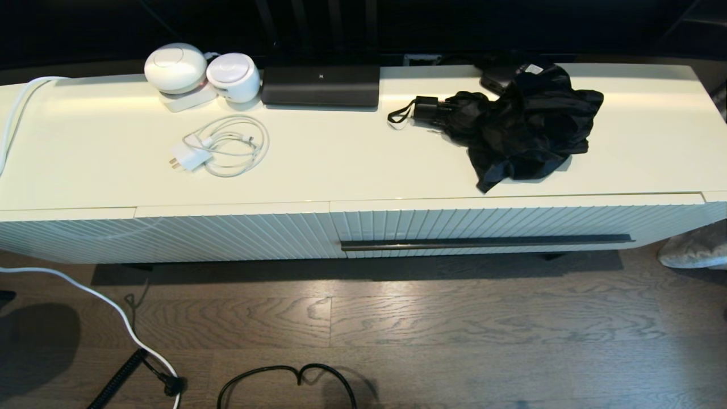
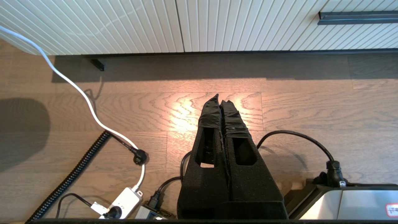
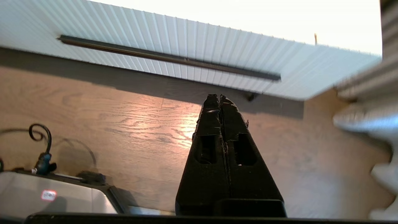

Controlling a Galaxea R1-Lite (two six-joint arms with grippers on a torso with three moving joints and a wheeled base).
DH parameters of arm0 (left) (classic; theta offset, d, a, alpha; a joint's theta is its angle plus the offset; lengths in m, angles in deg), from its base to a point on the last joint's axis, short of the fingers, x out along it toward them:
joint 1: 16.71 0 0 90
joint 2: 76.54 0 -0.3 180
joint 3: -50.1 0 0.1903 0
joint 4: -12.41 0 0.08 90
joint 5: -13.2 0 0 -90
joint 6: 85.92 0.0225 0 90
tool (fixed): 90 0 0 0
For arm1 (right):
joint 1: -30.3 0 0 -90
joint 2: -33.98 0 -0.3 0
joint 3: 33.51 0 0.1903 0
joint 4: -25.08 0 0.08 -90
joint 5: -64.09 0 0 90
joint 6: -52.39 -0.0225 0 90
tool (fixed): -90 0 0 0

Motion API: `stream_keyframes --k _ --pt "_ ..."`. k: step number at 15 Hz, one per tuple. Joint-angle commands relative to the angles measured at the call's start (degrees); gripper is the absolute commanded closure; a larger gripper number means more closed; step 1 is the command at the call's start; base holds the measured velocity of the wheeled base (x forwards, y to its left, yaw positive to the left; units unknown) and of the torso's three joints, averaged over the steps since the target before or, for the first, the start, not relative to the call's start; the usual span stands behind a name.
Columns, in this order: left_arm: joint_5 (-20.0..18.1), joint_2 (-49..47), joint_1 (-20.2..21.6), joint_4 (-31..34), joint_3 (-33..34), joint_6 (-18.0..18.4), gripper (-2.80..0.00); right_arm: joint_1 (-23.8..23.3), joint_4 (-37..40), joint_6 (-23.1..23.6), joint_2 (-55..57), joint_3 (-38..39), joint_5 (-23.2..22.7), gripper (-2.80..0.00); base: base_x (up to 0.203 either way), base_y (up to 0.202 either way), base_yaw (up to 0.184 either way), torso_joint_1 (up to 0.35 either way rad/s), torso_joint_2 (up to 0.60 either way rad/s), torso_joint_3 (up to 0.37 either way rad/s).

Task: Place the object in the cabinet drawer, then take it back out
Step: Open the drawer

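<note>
The black folding umbrella (image 1: 522, 122) lies rumpled on the cabinet top at the right, its handle and strap loop (image 1: 410, 112) pointing left. The cabinet drawer (image 1: 511, 224) below it is closed, with its ribbed cream front and long dark bar handle (image 1: 485, 242). Neither arm shows in the head view. My left gripper (image 2: 220, 99) hangs shut and empty over the wood floor, in front of the cabinet's left part. My right gripper (image 3: 218, 98) is also shut and empty, low over the floor facing the drawer front (image 3: 199, 40) and its bar handle (image 3: 168, 57).
On the cabinet top sit two white round devices (image 1: 201, 71), a coiled white charger cable (image 1: 224, 147) and a flat black box (image 1: 321, 85). A ribbed panel without a handle (image 1: 170, 233) is at left. Cables and a power strip (image 2: 124, 199) lie on the floor.
</note>
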Motion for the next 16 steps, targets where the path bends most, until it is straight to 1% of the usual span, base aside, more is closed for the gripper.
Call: stream_keyframes --k 1,2,3,4,6,7,10,11,12,14,15,16 --pt "0.01 0.10 -0.05 -0.02 0.00 0.02 0.00 0.09 0.29 3.48 10.73 -6.19 -2.23 0.00 0.000 0.000 0.000 0.000 0.00 0.000" --pt "0.01 0.10 -0.05 -0.02 -0.07 -0.02 0.00 0.12 0.53 5.60 14.22 -8.75 -3.39 0.00 0.000 0.000 0.000 0.000 0.00 0.000" --pt "0.01 0.10 -0.02 -0.02 0.00 -0.04 0.00 0.20 0.64 9.42 17.85 -11.03 -5.01 0.00 0.000 0.000 0.000 0.000 0.00 0.000" --pt "0.01 0.10 -0.04 -0.02 0.00 0.02 0.00 0.30 0.71 14.56 21.06 -13.04 -6.91 0.00 0.000 0.000 0.000 0.000 0.00 0.000" --pt "0.01 0.10 -0.05 -0.02 0.00 -0.01 0.00 1.20 0.83 26.80 27.59 -16.55 -10.91 0.00 0.000 0.000 0.000 0.000 0.00 0.000" --pt "0.01 0.10 -0.04 -0.02 0.00 -0.05 0.00 4.04 0.69 31.01 30.11 -17.63 -11.30 0.00 0.000 0.000 0.000 0.000 0.00 0.000" --pt "0.01 0.10 -0.05 -0.02 0.00 -0.06 0.00 11.12 0.46 41.48 38.21 -20.45 -7.84 0.00 0.000 0.000 0.000 0.000 0.00 0.000" --pt "0.01 0.10 -0.02 -0.02 0.00 0.01 0.00 13.13 0.33 44.48 40.91 -20.85 -6.59 0.00 0.000 0.000 0.000 0.000 0.00 0.000" --pt "0.01 0.10 -0.05 -0.02 0.00 -0.06 0.00 16.19 0.24 46.69 43.46 -21.28 -4.57 0.00 0.000 0.000 0.000 0.000 0.00 0.000" --pt "0.01 0.10 0.03 -0.02 0.00 0.02 0.00 23.31 -0.50 48.45 48.76 -22.18 2.31 0.00 0.000 0.000 0.000 0.000 0.00 0.000" --pt "0.01 0.10 -0.05 -0.02 0.00 -0.01 0.00 25.32 -1.33 48.85 51.73 -22.36 5.13 0.00 0.000 0.000 0.000 0.000 0.00 0.000" --pt "0.01 0.10 -0.05 -0.02 0.00 -0.05 0.00 26.50 -1.98 49.22 54.47 -22.37 6.76 0.00 0.000 0.000 0.000 0.000 0.00 0.000"
